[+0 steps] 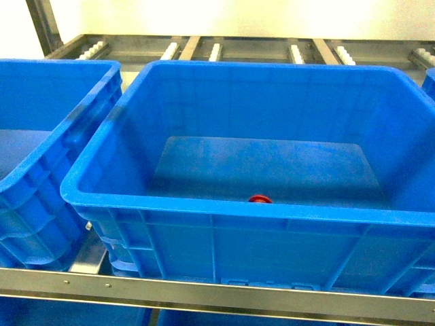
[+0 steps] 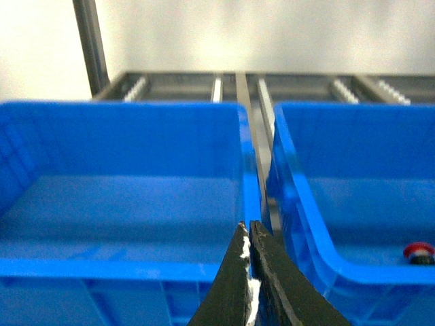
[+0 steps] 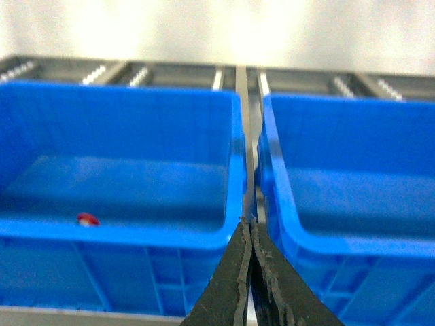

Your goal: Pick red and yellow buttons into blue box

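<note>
A large blue box (image 1: pixel 170 210) fills the middle of the head view. A red button (image 1: pixel 259 199) lies on its floor against the near wall, half hidden by the rim. The same red button (image 2: pixel 418 252) shows at the right edge of the left wrist view and as a small red button (image 3: pixel 87 219) in the right wrist view. No yellow button is in view. My left gripper (image 2: pixel 248 225) is shut with nothing in it, in front of the gap between two crates. My right gripper (image 3: pixel 248 221) is shut too, before the gap right of the box. Neither gripper appears in the head view.
A second blue crate (image 1: pixel 41 156) stands left of the box, another crate (image 3: pixel 353 176) to its right. They rest on a metal roller rack (image 1: pixel 224 49) with a steel front rail (image 1: pixel 217 295). A narrow gap (image 2: pixel 262 170) separates neighbouring crates.
</note>
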`<state>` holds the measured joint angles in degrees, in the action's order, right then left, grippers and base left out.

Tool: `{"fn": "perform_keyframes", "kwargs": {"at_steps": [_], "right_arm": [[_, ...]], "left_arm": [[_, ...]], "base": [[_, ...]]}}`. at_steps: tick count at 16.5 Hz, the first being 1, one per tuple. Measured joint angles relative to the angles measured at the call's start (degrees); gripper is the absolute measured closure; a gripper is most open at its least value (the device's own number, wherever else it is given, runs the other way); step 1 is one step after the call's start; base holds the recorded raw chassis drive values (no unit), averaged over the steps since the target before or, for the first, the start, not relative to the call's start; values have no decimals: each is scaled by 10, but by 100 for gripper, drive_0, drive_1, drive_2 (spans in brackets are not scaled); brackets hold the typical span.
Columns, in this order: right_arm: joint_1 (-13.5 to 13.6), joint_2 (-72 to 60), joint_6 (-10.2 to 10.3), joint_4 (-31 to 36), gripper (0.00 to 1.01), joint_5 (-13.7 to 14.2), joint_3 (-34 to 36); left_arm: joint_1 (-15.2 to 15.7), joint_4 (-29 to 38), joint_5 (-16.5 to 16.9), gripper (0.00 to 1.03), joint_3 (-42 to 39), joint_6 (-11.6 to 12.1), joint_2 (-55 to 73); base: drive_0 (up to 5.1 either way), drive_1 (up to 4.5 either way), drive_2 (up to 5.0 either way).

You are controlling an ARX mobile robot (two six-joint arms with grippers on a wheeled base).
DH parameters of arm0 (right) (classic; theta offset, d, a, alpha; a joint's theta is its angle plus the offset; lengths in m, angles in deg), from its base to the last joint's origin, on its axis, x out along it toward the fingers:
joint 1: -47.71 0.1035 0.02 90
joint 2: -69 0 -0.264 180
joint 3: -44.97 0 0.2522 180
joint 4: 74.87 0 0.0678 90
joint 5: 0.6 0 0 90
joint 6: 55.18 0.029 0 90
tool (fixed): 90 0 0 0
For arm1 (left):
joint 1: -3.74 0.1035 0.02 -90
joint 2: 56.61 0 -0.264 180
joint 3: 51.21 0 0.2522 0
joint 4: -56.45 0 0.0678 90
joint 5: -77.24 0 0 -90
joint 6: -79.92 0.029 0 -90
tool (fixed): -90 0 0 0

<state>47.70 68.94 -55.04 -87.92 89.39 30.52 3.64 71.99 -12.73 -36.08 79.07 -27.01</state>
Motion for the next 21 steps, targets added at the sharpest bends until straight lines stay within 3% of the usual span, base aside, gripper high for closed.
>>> {"fn": "perform_keyframes", "kwargs": {"at_steps": [17,18,21], "right_arm": [[0,-2,0,-9,99,0,0],[0,-2,0,-9,99,0,0],[0,-2,0,-9,99,0,0]], "left_arm": [[0,-197,0,101,-5,0,-202],[0,-275,0,101,-5,0,-250],[0,-298,-1,101,-5,0,-290]], "base": [[0,0,0],[0,0,0],[0,0,0]]}}
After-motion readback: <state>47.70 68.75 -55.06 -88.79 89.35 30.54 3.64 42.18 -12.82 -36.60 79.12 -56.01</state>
